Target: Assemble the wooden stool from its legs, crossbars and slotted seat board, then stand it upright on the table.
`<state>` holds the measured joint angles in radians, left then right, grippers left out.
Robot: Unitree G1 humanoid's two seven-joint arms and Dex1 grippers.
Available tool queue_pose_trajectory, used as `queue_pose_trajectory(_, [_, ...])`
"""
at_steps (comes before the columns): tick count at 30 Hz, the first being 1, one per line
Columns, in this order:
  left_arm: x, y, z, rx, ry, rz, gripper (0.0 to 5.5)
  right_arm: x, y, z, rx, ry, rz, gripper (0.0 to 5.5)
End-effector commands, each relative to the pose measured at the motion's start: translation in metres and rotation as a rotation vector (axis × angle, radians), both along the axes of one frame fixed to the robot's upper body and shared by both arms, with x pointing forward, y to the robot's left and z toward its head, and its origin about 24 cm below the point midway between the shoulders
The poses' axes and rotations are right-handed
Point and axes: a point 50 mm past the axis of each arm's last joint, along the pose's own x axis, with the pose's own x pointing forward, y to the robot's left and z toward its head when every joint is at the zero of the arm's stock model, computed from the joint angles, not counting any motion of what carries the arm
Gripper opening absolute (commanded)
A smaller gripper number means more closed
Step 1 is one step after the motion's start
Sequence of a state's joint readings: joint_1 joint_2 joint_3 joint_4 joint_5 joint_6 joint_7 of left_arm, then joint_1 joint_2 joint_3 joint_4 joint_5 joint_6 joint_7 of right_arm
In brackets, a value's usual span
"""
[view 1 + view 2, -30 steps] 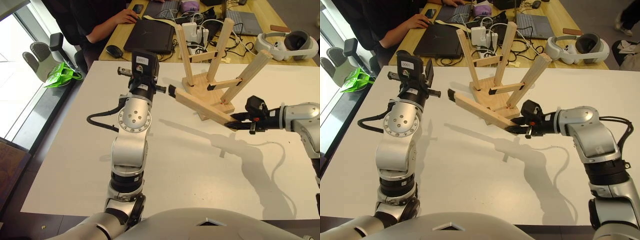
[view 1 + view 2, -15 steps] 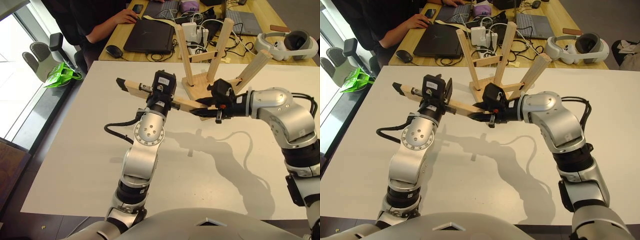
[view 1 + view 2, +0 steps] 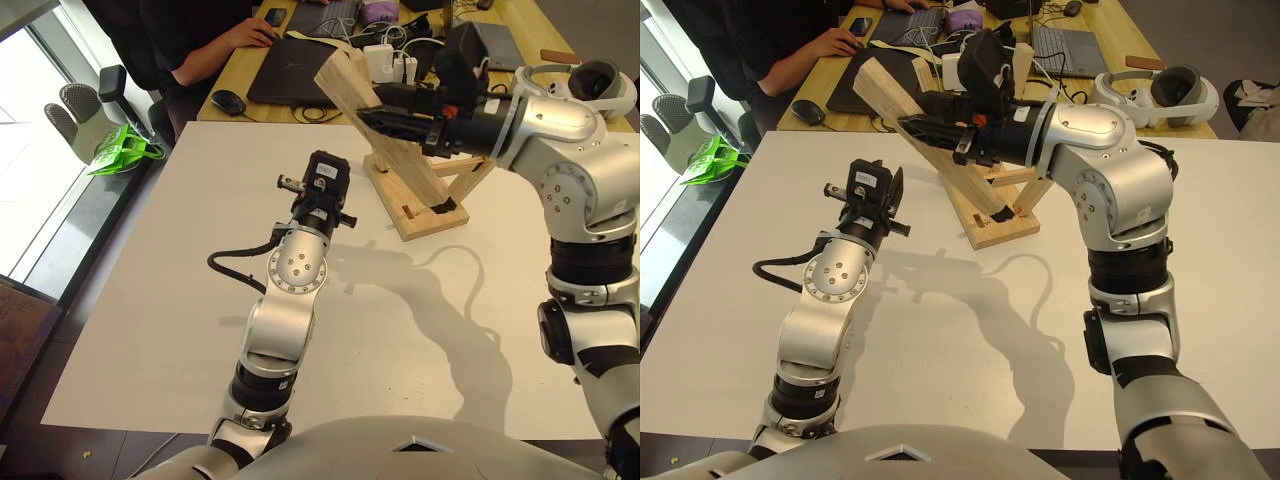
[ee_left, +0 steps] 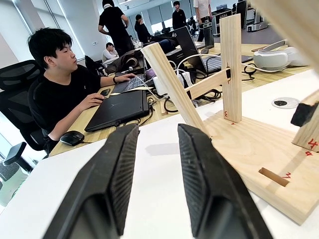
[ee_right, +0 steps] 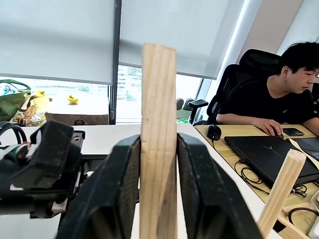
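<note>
Table (image 3: 480, 330) of plain white carries the stool parts on its far right part. The slotted seat board (image 3: 994, 233) lies flat there. Three legs (image 4: 231, 64) stand up from it, two joined by a crossbar (image 4: 209, 85), and one slot (image 4: 273, 175) on the board is bare.

The right gripper (image 3: 375, 118) hangs above the board, its fingers (image 5: 124, 184) clamped on both sides of a loose leg (image 3: 340, 82). That leg slants from high on the far left down to the board's near right part. I cannot tell whether its lower end sits in a slot.

The left gripper (image 4: 159, 144) hovers left of the board, aimed at it, fingers spread with nothing between them.

Beyond the far edge stands a wooden table (image 3: 240, 65) with a black laptop (image 3: 295, 72), a mouse (image 3: 228, 100), cables and a white headset (image 3: 590, 85). Windows and a green bag (image 3: 120, 150) lie to the left.
</note>
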<state>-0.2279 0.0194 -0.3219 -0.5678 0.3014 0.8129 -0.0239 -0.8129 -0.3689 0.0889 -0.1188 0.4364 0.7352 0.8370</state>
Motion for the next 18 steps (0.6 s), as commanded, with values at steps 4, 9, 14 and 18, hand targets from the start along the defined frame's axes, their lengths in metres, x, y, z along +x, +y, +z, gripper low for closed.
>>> queue_pose_trajectory(4, [0.003,0.004,0.003,0.007,-0.001,0.011,1.48,0.001,0.001,-0.013,-0.028,0.008,-0.022,0.99])
queue_pose_trajectory(9, [0.004,0.007,0.006,-0.002,-0.007,0.023,1.48,0.002,0.002,-0.03,-0.109,-0.025,-0.067,0.99])
queue_pose_trajectory(14, [0.001,0.004,0.012,-0.073,0.0,0.024,1.48,0.016,0.017,-0.04,0.007,0.008,-0.311,0.99])
queue_pose_trajectory(18, [0.0,-0.001,0.022,-0.114,-0.025,0.018,1.48,0.023,0.033,-0.05,0.225,0.164,-0.581,0.99])
